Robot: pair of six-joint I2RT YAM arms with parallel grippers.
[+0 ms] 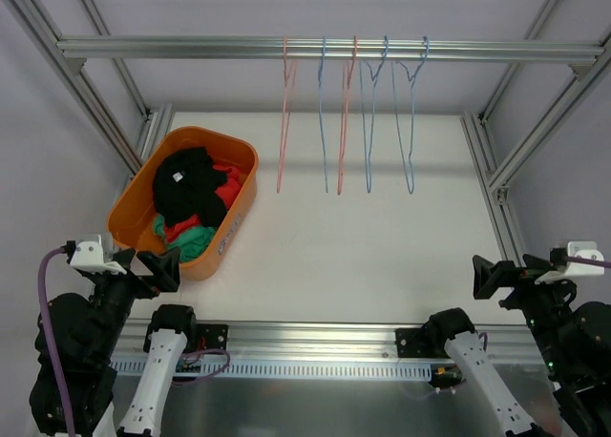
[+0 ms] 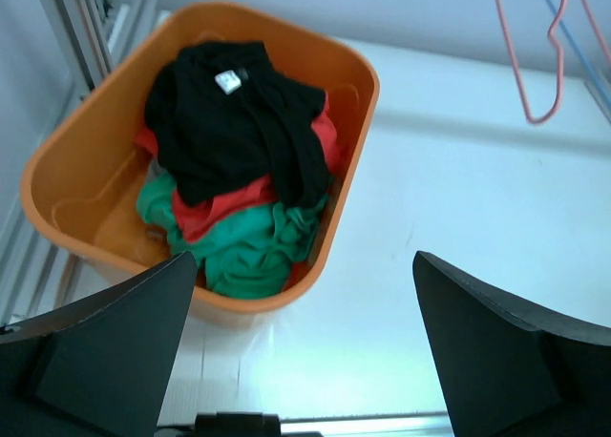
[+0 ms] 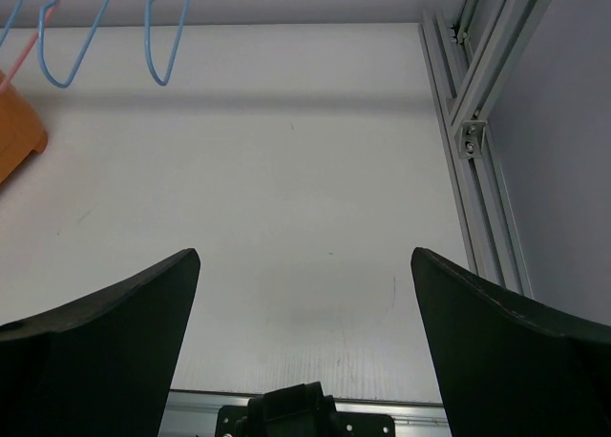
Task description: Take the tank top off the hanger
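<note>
The hangers (image 1: 346, 117) at top centre hang bare; the tank top is probably the black garment (image 1: 191, 184) in the orange bin (image 1: 254, 165), centre left. Both jaws gape empty: job looks unfinished, arms can't rest yet.

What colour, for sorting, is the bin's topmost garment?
The topmost fabric garment is black; clearest in left wrist view.
</note>
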